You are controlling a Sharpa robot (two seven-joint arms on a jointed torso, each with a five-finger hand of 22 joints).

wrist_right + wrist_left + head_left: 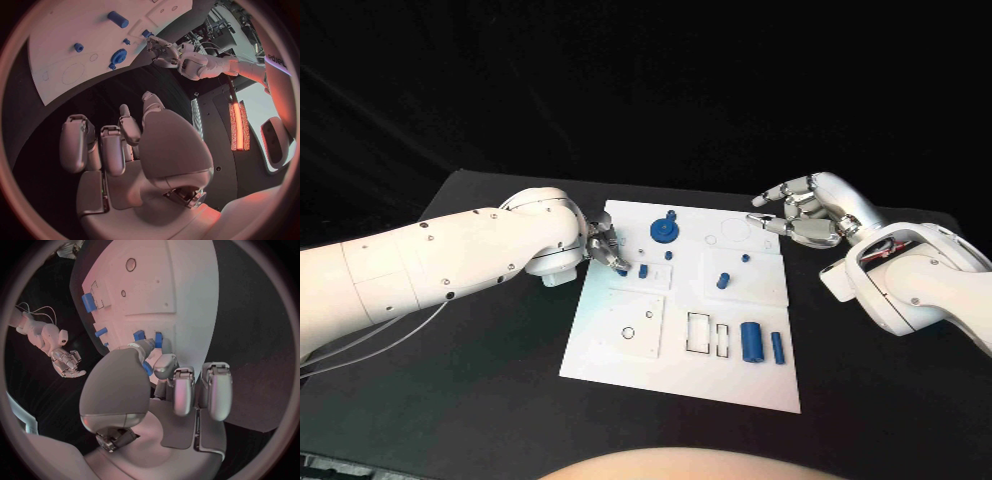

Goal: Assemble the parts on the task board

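1. The two long blue parts [753, 343] lying loose at the task board's [632, 375] near end could roll if the board is jogged.
2. The left hand [604, 249] hovers at the board's left edge, just beside a small blue part [645, 270]; whether it grips anything I cannot tell. A careless pinch might knock that part aside.
3. The right hand [805, 210] hangs loosely curled and holds nothing, over the bench off the board's far right corner.
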